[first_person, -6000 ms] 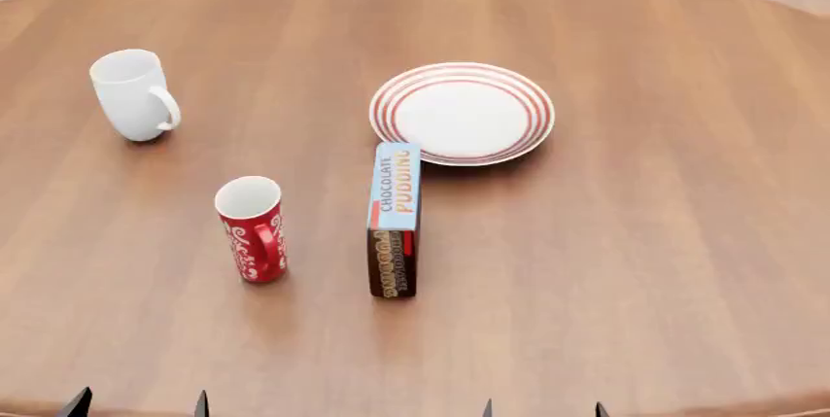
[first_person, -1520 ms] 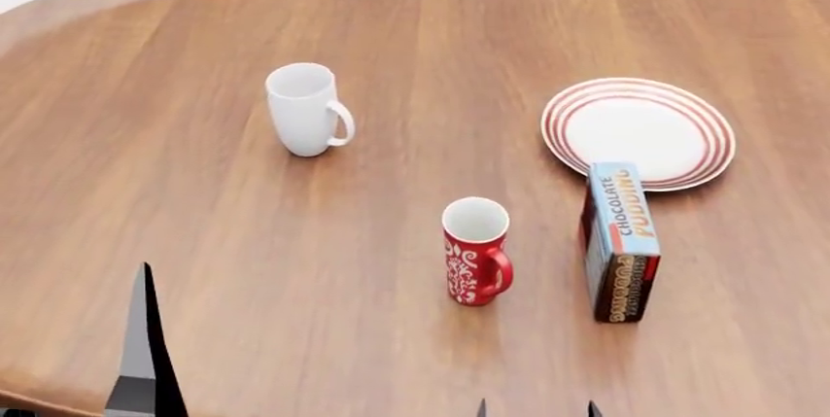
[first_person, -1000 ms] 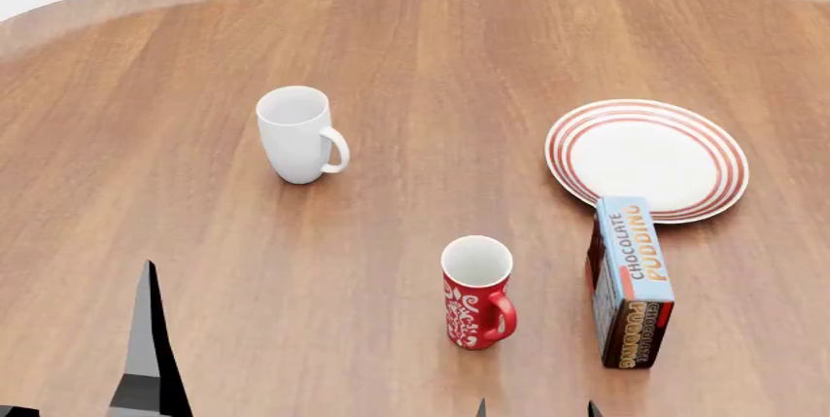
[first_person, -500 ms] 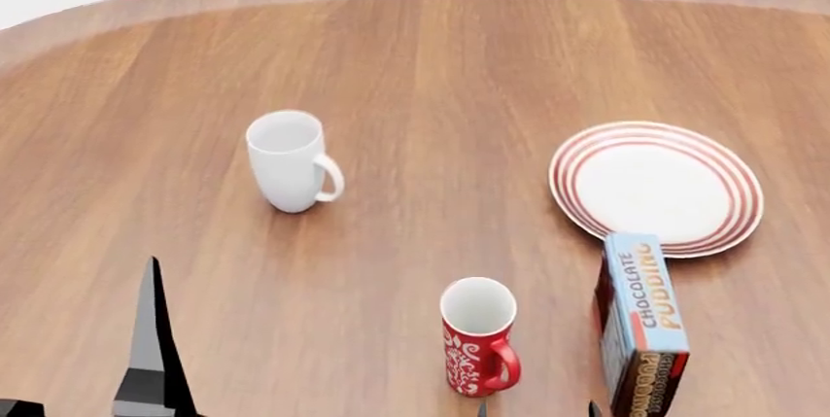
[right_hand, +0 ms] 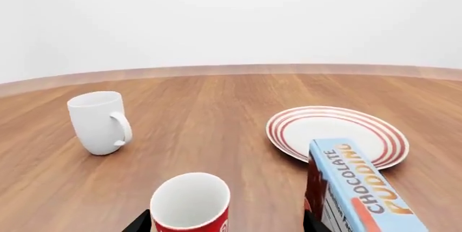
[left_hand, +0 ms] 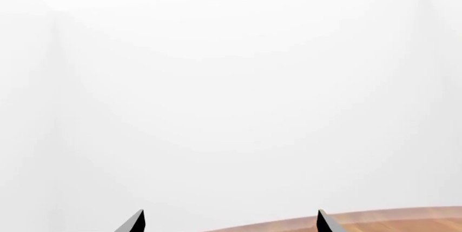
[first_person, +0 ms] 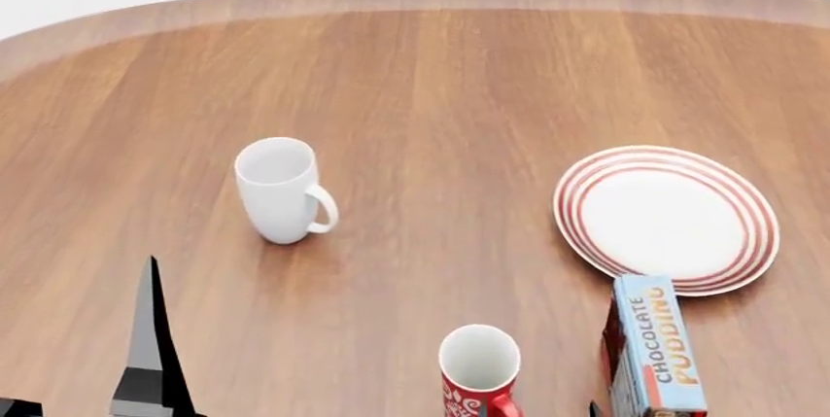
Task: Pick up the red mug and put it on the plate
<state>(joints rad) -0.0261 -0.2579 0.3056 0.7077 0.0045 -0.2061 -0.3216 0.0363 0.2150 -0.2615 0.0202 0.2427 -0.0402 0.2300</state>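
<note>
Our right gripper (right_hand: 220, 222) shows only as two dark fingertips at the edge of the right wrist view, spread wide w/ the red mug (right_hand: 190, 203) sitting in line between them. We can't tell if either tip touches it; nothing is pinched. In the head view just slivers of both tips show near the bottom edge.

Our left gripper (left_hand: 229, 222) is likewise spread: two black tips well apart in the left wrist view, holding nothing. In the head view one long dark finger (first_person: 150, 349) rises at lower left, over bare wood.

The red mug (first_person: 479, 374) stands upright at the near edge of the head view, cut off by the frame, white inside facing up. The plate (first_person: 667, 219) lies flat, beyond it and to the right, w/ nothing on it.

A chocolate pudding box (first_person: 659, 351) stands on its long edge just right of the mug, its far end at or over the plate's near rim. The right wrist view gives the box (right_hand: 357, 191) up close, plus the plate (right_hand: 336, 135) behind it. A white mug (first_person: 279, 190) stands upright, well apart to the left; also seen from the right wrist (right_hand: 99, 122).

The left wrist view shows almost none of this: blank white wall and a thin strip of table (left_hand: 375, 220). The table (first_person: 429, 96) is brown wood grain w/ a curved far edge; white room beyond.
</note>
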